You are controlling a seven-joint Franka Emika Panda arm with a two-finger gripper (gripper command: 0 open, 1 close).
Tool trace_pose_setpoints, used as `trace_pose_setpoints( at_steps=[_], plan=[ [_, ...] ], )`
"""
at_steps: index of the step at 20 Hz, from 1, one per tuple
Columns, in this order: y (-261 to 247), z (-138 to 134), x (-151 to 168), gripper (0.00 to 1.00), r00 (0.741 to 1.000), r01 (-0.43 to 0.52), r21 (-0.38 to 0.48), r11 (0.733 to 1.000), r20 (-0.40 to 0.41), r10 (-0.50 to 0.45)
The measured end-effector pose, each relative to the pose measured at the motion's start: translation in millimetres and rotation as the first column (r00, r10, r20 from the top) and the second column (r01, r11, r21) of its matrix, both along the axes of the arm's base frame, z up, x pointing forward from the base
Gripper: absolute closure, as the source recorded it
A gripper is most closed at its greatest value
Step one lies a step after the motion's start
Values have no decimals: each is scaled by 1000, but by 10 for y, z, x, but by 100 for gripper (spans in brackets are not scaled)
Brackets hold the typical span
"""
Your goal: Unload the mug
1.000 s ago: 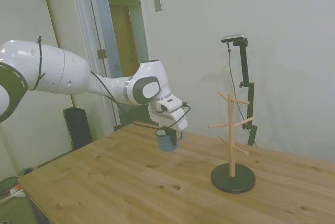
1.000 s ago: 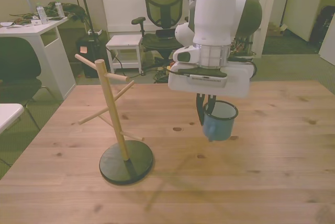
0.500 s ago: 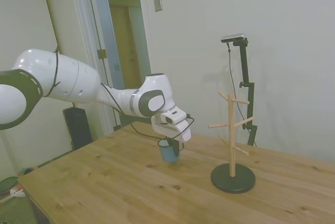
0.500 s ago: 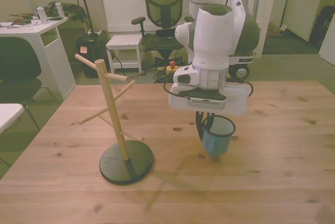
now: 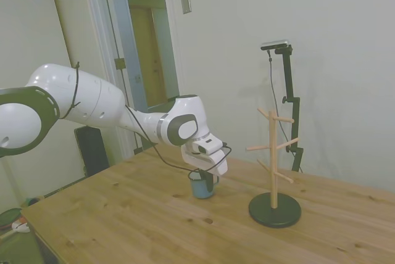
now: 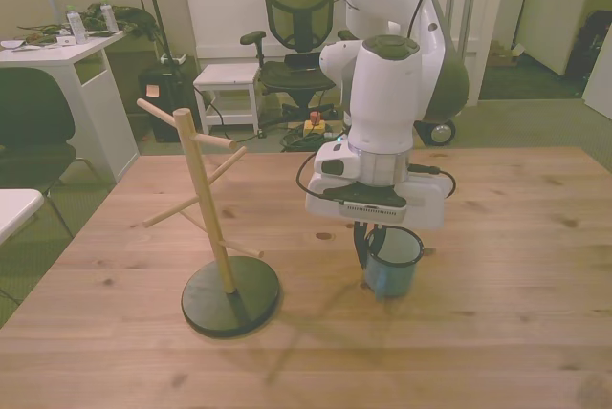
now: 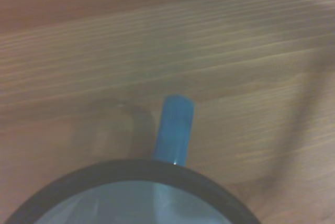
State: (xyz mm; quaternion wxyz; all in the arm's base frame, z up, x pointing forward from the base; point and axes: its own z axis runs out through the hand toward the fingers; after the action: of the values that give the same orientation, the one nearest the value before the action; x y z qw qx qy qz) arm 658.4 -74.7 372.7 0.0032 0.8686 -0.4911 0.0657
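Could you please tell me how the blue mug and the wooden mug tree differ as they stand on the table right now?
The mug is blue, short and squat; the mug tree is pale wood, tall and thin, on a dark round base. The gripper is at the mug's rim, while the mug tree stands untouched toward the front view's left, its pegs all bare. Both stand upright on the table.

A bare wooden peg tree [image 6: 206,208] on a dark round base stands upright on the wooden table [image 6: 516,333].

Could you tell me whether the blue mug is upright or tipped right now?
Upright: the small blue cylindrical mug has its dark rim level and facing up, base at the wooden table.
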Motion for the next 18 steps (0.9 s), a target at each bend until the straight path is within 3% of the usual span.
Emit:
trace_pose_setpoints(
  at_steps=[13, 18],
  plan=[
    [-47, 23, -2, 0, 1000, 8, -3, 1000, -1, -8],
    [-107, 200, -30, 0, 1000, 18, -10, 1000, 19, -18]
  ],
)
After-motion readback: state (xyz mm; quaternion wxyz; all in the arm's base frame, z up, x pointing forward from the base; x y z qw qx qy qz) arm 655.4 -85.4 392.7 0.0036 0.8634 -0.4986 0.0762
